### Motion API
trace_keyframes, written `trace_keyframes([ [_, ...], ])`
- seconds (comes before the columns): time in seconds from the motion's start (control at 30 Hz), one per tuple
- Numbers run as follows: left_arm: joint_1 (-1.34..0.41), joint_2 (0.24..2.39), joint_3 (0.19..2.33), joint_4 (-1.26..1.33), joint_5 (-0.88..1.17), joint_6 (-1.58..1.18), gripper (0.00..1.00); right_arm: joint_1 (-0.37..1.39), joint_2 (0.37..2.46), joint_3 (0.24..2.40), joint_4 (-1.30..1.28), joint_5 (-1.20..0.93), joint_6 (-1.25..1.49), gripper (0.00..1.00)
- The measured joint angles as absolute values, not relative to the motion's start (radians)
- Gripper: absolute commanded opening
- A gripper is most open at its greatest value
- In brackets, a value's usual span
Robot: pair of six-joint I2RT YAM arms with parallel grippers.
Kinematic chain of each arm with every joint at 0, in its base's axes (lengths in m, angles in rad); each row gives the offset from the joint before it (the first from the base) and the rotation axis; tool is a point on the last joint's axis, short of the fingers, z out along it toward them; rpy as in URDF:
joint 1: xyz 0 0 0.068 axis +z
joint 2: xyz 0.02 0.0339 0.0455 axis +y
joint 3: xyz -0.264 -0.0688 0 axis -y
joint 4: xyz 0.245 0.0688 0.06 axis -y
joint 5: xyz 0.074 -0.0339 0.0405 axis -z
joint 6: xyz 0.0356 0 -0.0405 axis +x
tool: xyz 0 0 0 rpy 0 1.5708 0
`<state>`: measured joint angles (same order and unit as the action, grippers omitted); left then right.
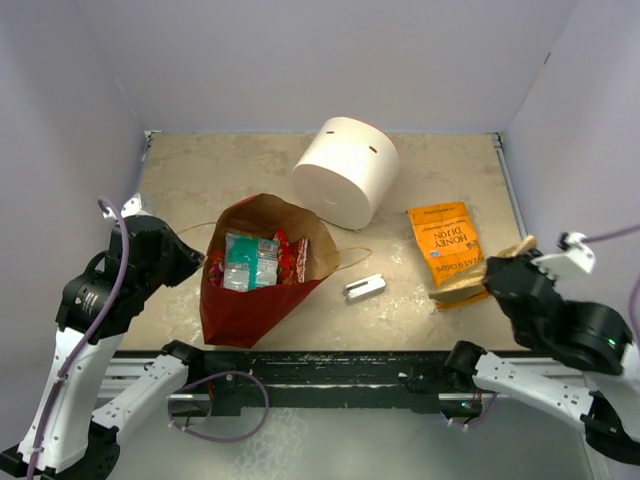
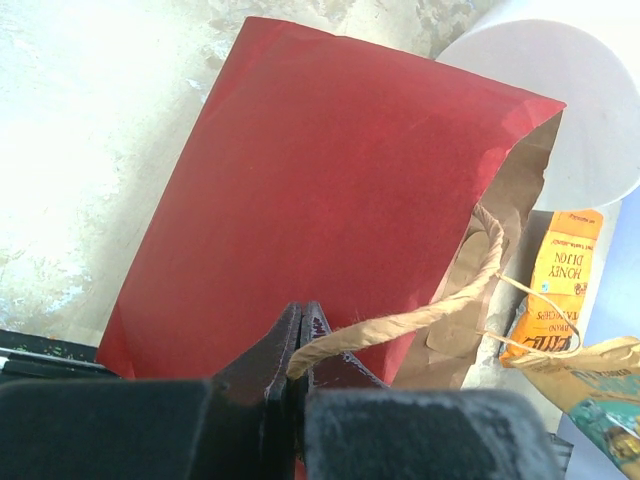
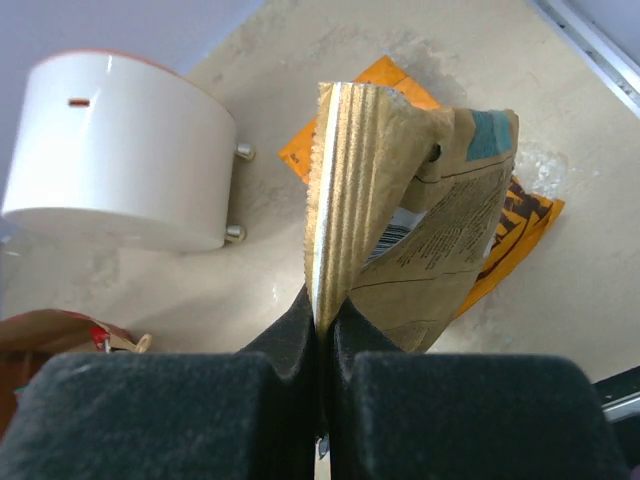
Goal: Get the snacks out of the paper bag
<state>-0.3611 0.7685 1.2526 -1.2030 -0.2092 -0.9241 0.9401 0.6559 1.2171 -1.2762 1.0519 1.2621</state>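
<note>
Overhead view looks down across the table; both close wrist views share the white cylinder.

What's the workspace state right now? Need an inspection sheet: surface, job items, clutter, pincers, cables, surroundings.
Surface: beige mottled tabletop, with pale scuffs near the left side.
Job's things: paper bag stands upright, mouth open. The teal and red packets are inside it. The orange packet lies flat on the table to the right. The tan packet is lifted above it.
Clutter: white cylinder on its side behind the bag; grey bracket between the bag and the orange packet.
Grippers: left pincer shut on the twine handle; right pincer shut on the tan packet's edge.
Cables: purple cable along the left arm, with a loop below the table edge.
Surroundings: plain pale walls; nothing else seen.
</note>
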Motion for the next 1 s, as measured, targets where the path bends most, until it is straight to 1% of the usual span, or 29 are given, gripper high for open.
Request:
trace_keyframes([
  [0.1, -0.361, 0.759, 1.253, -1.203, -0.21, -0.924, 0.0, 0.934, 0.539, 1.233, -1.313, 1.048, 1.252, 0.0],
  [0.2, -0.361, 0.756, 1.253, -1.203, -0.211, -0.924, 0.0, 0.931, 0.528, 1.248, -1.333, 1.047, 1.237, 0.0],
  [0.33, -0.361, 0.767, 1.253, -1.203, -0.211, -0.924, 0.0, 0.931, 0.561, 1.229, -1.337, 1.045, 1.251, 0.0],
  [0.53, -0.361, 0.779, 1.253, -1.203, -0.211, -0.924, 0.0, 0.93, 0.654, 1.101, -1.336, 1.064, 1.469, 0.0],
  [0.57, -0.361, 0.779, 1.253, -1.203, -0.211, -0.924, 0.0, 0.916, 0.723, 1.095, -1.328, 1.065, 1.5, 0.0],
  [0.63, -0.361, 0.781, 1.254, -1.203, -0.212, -0.922, 0.0, 0.871, 0.801, 1.088, -1.311, 1.062, 1.539, 0.0],
  [0.73, -0.361, 0.783, 1.26, -1.205, -0.213, -0.92, 0.0, 0.739, 0.893, 1.074, -1.261, 1.031, 1.542, 0.0],
  [0.8, -0.361, 0.783, 1.262, -1.206, -0.216, -0.919, 0.0, 0.661, 0.913, 1.056, -1.198, 1.01, 1.504, 0.0],
  [1.0, -0.361, 0.776, 1.269, -1.216, -0.23, -0.905, 0.0, 0.509, 0.932, 1.045, -1.042, 0.918, 1.331, 0.0],
])
